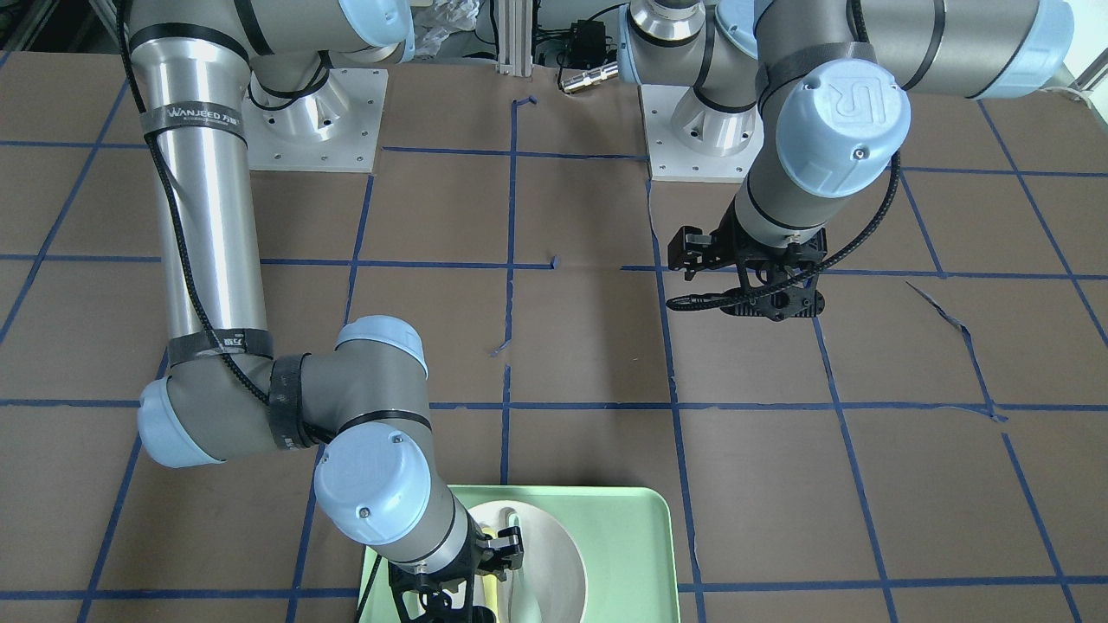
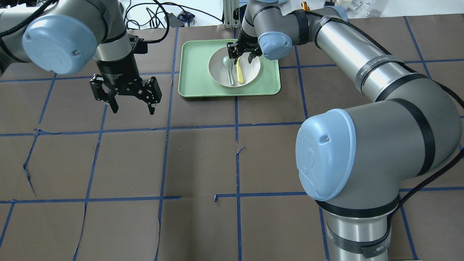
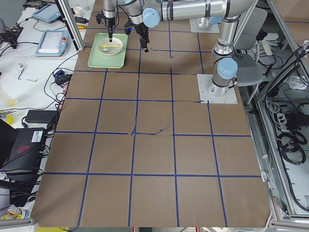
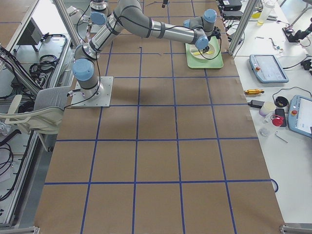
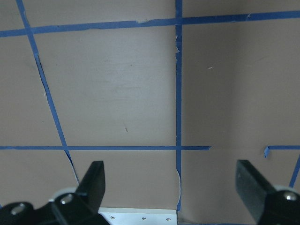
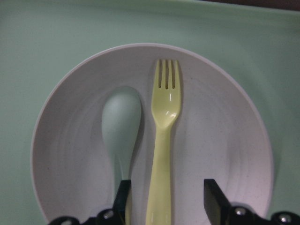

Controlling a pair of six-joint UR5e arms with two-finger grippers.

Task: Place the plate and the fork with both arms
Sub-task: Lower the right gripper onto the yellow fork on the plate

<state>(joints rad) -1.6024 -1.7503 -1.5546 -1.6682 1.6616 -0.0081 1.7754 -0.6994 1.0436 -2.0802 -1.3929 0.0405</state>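
The white plate (image 2: 253,70) lies in the mint-green tray (image 2: 195,83) at the table's far side. The pale yellow fork (image 2: 240,72) lies on the plate next to a grey-green spoon (image 2: 227,67). My right gripper (image 2: 241,54) hangs open just over the plate. In the right wrist view its fingers (image 6: 212,199) straddle the handle of the fork (image 6: 164,136) without closing on it, with the spoon (image 6: 121,126) just left, both on the plate (image 6: 225,140). My left gripper (image 2: 132,107) is open and empty above bare table, left of the tray. The left wrist view (image 5: 173,187) shows table and the edge of an arm base plate.
The table is brown paper with a grid of blue tape. The tray (image 1: 632,536) sits near the operators' edge. The arm base plates (image 1: 316,121) stand at the robot's side. Cables and equipment lie beyond the table's far edge (image 2: 174,18).
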